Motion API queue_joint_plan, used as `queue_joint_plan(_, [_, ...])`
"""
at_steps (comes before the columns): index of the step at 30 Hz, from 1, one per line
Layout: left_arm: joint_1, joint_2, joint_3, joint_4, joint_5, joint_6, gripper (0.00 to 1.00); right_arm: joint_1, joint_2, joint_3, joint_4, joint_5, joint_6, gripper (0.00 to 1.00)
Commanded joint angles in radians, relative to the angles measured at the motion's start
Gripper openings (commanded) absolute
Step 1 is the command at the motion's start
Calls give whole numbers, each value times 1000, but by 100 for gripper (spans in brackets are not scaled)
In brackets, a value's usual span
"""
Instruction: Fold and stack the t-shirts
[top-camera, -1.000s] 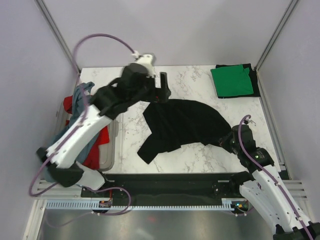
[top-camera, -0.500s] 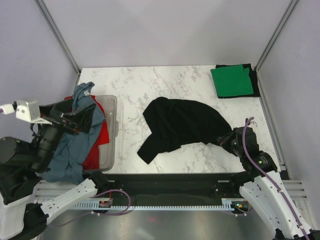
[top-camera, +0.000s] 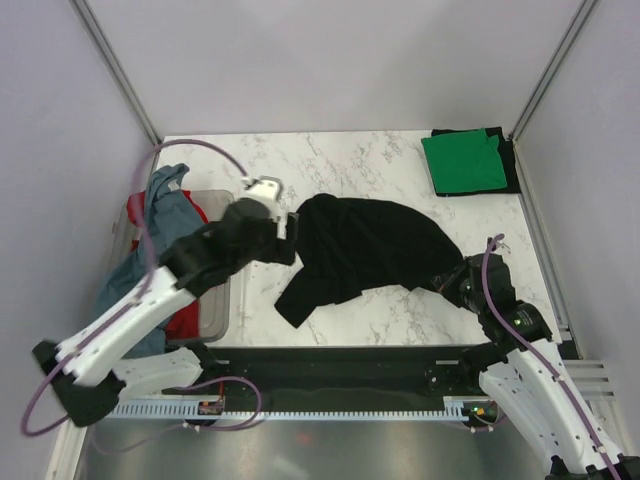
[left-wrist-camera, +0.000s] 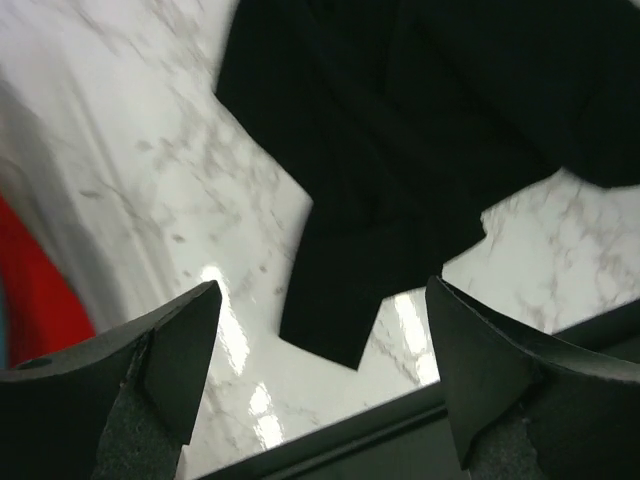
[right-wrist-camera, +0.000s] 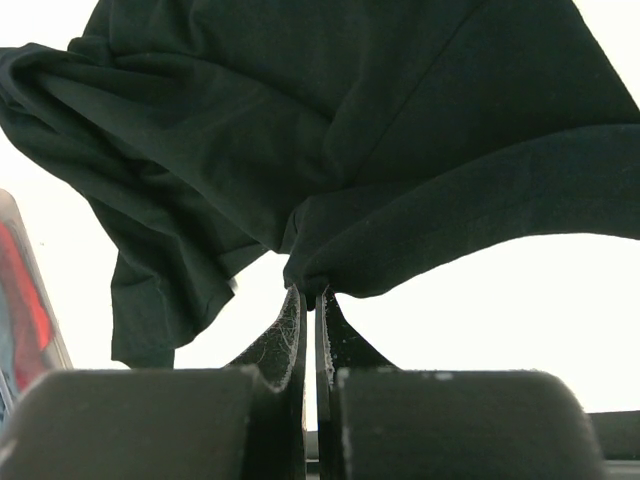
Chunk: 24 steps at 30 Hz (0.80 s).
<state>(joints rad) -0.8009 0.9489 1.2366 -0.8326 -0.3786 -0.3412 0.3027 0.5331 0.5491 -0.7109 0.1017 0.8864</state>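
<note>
Two garments are stacked in the far right corner of the white marble-patterned table (top-camera: 380, 160): a folded green cotton t-shirt (top-camera: 462, 162) lying on a folded black cotton t-shirt (top-camera: 508, 165). A loose black cotton t-shirt (top-camera: 365, 250) lies rumpled mid-table, one flap trailing toward the near edge. The right gripper (top-camera: 455, 280) is pinched tight on a gather of its cloth toward the right edge. The left gripper (top-camera: 285, 235) hangs with its fingers spread wide over the shirt's left side, gripping nothing. At the left edge, a translucent grey plastic bin (top-camera: 214, 318) holds a crumpled red t-shirt (top-camera: 183, 318) and a grey-blue t-shirt (top-camera: 170, 200) draped over its rim. The loose black cloth looks light and limp to me. From a single pinch it should sag and bunch, so I'd take an opposite hem or shoulder corner and draw it taut and flat.
</note>
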Motion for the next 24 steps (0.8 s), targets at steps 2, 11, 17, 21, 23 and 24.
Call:
queue_joint_plan(2, [-17, 154, -185, 145, 259, -189, 89, -2, -15, -17, 18, 0, 9, 0])
queue_joint_plan(11, [-47, 423, -314, 452, 428, -255, 86, -4, 18, -37, 28, 10, -10, 0])
queue_joint_plan(17, [-37, 421, -227, 315, 232, -173, 87, -4, 62, -60, 82, -2, -9, 0])
queue_joint_plan(21, [-6, 355, -125, 328, 263, 49, 93, -2, 70, -40, 79, -2, -24, 0])
queue_joint_plan(23, [8, 331, -77, 361, 420, 209, 97, -2, 59, -32, 74, 1, -29, 0])
queue_joint_plan(24, [9, 309, -65, 378, 497, 256, 98, -4, 56, -34, 74, 1, -29, 0])
